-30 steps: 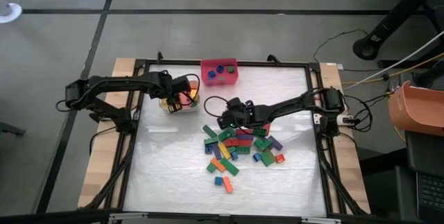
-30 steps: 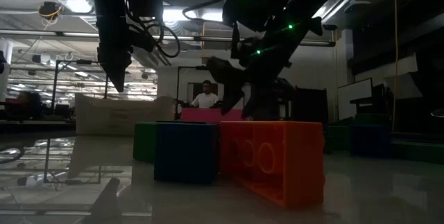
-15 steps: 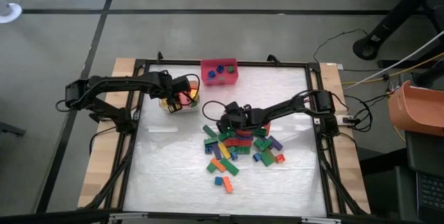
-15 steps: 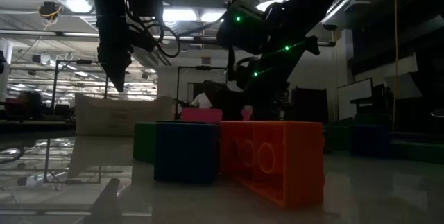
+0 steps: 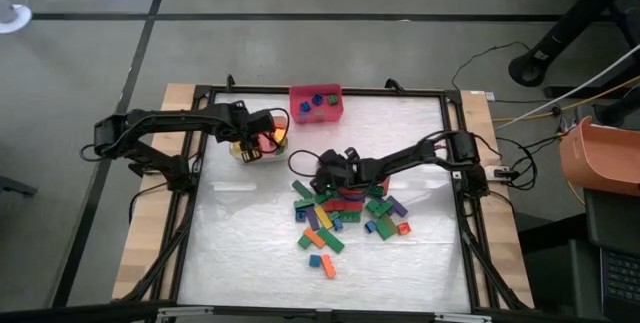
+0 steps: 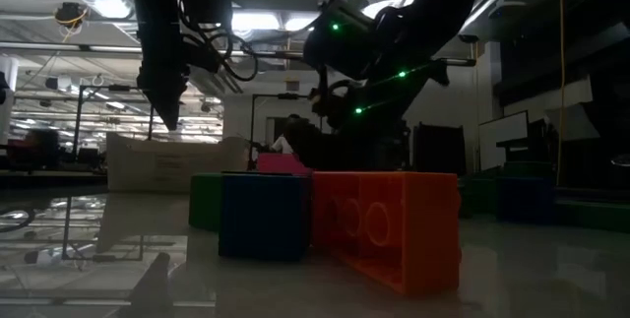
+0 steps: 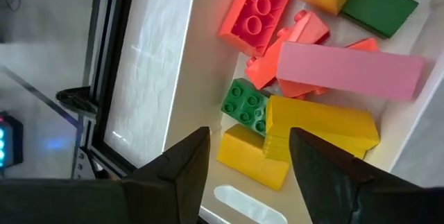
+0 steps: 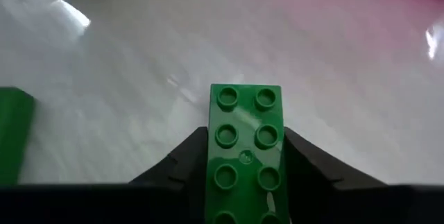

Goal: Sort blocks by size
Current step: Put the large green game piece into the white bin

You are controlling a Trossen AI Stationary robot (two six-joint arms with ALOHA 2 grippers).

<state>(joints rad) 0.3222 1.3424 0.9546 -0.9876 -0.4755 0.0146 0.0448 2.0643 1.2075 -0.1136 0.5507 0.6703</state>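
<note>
Many coloured studded blocks lie in a pile [image 5: 345, 213] on the white table mat. My right gripper [image 5: 323, 178] is low at the pile's far left edge, shut on a long green block [image 8: 246, 148]. My left gripper [image 5: 263, 143] hangs open and empty over a white bin [image 5: 243, 153]. This bin holds red, yellow, green and pink long blocks [image 7: 347, 71]. A pink bin [image 5: 316, 104] at the far edge holds a few small blue and green blocks. My right gripper pinches the green block's two long sides [image 8: 210, 148] between its two fingers [image 8: 187, 158]. The fingers lie along the block, slanting down from the table's right. The block's far end sticks out past the fingertips, studs up. I cannot tell whether it rests on the mat.
A blue block [image 6: 261, 215] and an orange block [image 6: 394, 224] lie apart near the table's near edge. A black frame [image 5: 200, 203] runs around the mat. Bare mat shows left of the pile [image 5: 240, 233].
My right gripper has gone down and a little toward the table's left and near edges, onto the far left edge of the pile.
</note>
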